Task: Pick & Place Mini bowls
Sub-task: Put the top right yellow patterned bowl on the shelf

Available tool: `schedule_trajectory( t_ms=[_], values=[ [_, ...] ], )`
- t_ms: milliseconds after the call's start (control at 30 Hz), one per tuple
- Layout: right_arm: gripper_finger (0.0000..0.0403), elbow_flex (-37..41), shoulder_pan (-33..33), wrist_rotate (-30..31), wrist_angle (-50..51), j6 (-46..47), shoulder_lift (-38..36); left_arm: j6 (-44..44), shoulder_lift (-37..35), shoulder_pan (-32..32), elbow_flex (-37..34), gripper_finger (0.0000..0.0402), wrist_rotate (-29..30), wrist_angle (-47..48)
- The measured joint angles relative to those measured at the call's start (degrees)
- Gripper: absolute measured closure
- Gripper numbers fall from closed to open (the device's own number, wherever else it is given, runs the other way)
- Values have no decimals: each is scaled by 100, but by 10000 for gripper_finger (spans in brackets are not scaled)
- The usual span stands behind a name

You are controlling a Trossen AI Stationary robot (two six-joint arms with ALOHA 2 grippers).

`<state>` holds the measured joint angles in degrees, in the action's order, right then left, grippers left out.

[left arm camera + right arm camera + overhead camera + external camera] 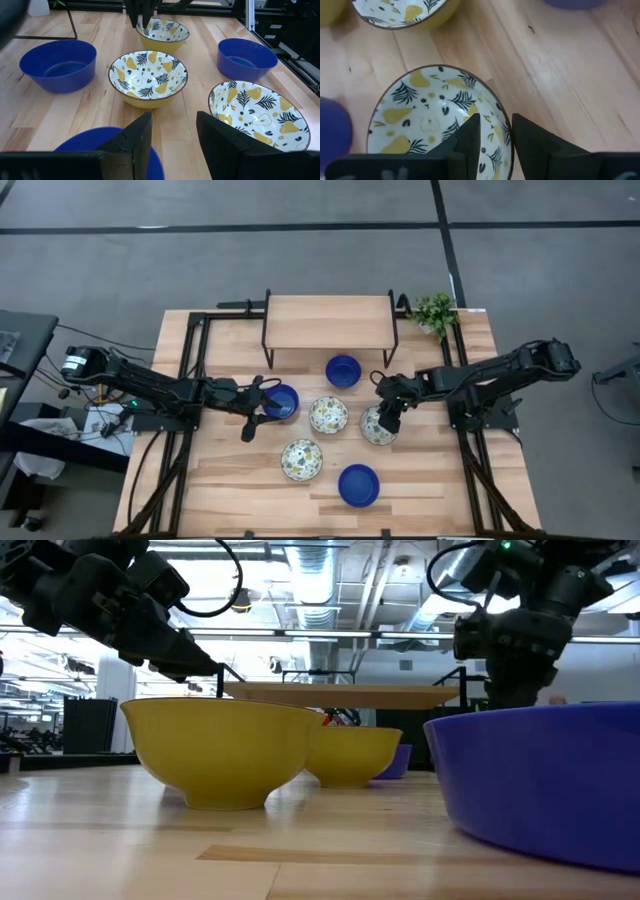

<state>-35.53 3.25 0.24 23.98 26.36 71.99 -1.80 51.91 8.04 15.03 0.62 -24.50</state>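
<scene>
Six small bowls stand on the wooden table: blue ones [343, 370], [281, 402], [358, 485] and white ones with a yellow and dark pattern [328, 415], [378, 427], [301, 459]. My left gripper [255, 415] is open at the left side of a blue bowl [100, 145], with one finger over the bowl and one outside it. My right gripper [385, 415] points down at the rightmost patterned bowl [430, 115]. It is open a little, with one finger inside the rim and one outside. My right gripper stands astride the patterned bowl's rim [509, 131] on the bowl's far side, coming from above. Whether the fingers touch the rim, I cannot tell. The bowl sits upright on the table. My left gripper touches nothing that I can see.
A low wooden shelf on black legs [328, 320] stands at the table's far side, with a small green plant [435, 312] at the far right corner. Black frame rails [190, 370] run along both sides. The bowls stand close together in mid-table.
</scene>
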Motion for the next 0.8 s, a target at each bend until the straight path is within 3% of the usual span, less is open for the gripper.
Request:
schedule_trajectory(
  t_ms=[500,800],
  values=[
    [302,2,0,1,326,-113,0,0,-1,0,0,248,0,1],
    [325,2,0,3,436,-139,0,0,-1,0,0,248,0,1]
  ],
)
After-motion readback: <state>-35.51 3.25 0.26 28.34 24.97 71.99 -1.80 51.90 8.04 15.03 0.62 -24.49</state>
